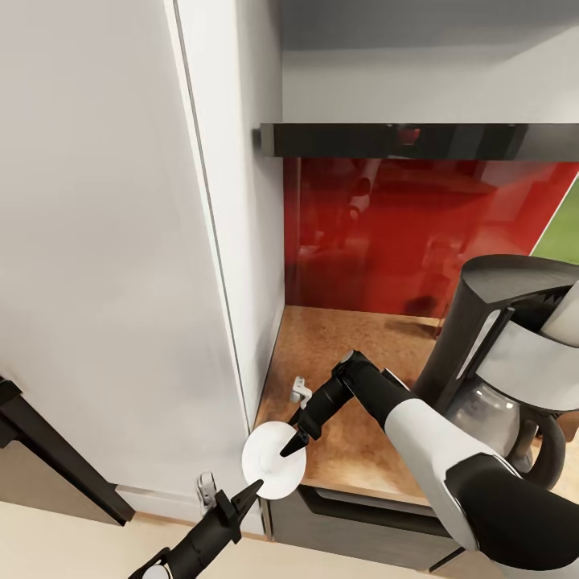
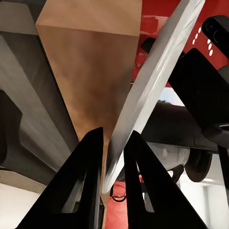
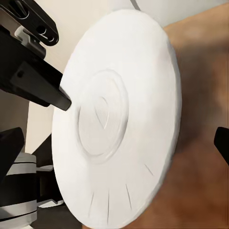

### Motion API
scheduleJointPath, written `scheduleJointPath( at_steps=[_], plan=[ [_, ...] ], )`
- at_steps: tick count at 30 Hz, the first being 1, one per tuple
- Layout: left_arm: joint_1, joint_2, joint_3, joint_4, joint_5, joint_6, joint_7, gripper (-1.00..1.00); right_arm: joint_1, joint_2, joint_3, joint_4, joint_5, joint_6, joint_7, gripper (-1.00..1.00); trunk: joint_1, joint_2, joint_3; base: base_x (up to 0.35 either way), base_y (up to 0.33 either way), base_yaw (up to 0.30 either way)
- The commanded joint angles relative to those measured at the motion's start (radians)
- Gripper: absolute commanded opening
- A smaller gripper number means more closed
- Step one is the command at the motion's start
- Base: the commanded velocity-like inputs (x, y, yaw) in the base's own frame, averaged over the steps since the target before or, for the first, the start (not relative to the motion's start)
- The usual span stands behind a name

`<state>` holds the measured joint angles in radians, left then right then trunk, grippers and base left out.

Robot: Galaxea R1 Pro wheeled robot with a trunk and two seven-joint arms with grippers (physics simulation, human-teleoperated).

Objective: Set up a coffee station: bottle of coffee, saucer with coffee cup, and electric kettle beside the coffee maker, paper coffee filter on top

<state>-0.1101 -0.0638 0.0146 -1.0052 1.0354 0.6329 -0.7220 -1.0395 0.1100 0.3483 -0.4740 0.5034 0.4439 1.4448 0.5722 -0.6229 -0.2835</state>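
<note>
We hold the saucer [image 1: 273, 465] on edge, pinched in our left gripper [image 1: 256, 485]; our right gripper [image 1: 291, 447], spread wide, faces it just above the tabletop [image 1: 354, 362], seemingly readying a handover.

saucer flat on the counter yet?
No. The saucer is held tilted at the counter edge, its rim pinched by the left gripper.

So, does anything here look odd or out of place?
No. The saucer just hangs tilted at the counter's front edge, pinched at its rim by the left gripper, with the right gripper at its face. The coffee maker stands upright.
</note>
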Motion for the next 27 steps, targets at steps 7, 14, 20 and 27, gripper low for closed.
scheduleJointPath(
  at_steps=[7, 14, 20, 27],
  plan=[
    [0.000, 0.001, 0.004, 0.001, -0.025, -0.015, 0.004, -1.00, -0.001, -0.007, -0.007, -0.108, 0.010, 0.012, 0.005, 1.00, 0.000, -0.001, -0.002, 0.000, 0.000, 0.000],
    [0.000, 0.003, 0.005, -0.002, -0.021, -0.013, 0.004, -1.00, -0.001, -0.020, -0.012, -0.215, 0.013, 0.017, 0.003, 1.00, 0.000, -0.001, -0.002, 0.000, 0.000, 0.000],
    [0.000, 0.005, 0.005, -0.005, -0.020, -0.013, 0.003, -1.00, -0.001, -0.046, -0.012, -0.270, 0.015, 0.019, -0.001, 1.00, 0.000, -0.001, -0.002, 0.000, 0.000, 0.000],
    [0.001, 0.015, 0.004, -0.006, -0.021, -0.004, 0.003, -1.00, -0.001, -0.094, -0.013, -0.383, 0.014, 0.020, -0.136, 1.00, 0.000, -0.001, -0.002, 0.000, 0.000, 0.000]
  ],
)
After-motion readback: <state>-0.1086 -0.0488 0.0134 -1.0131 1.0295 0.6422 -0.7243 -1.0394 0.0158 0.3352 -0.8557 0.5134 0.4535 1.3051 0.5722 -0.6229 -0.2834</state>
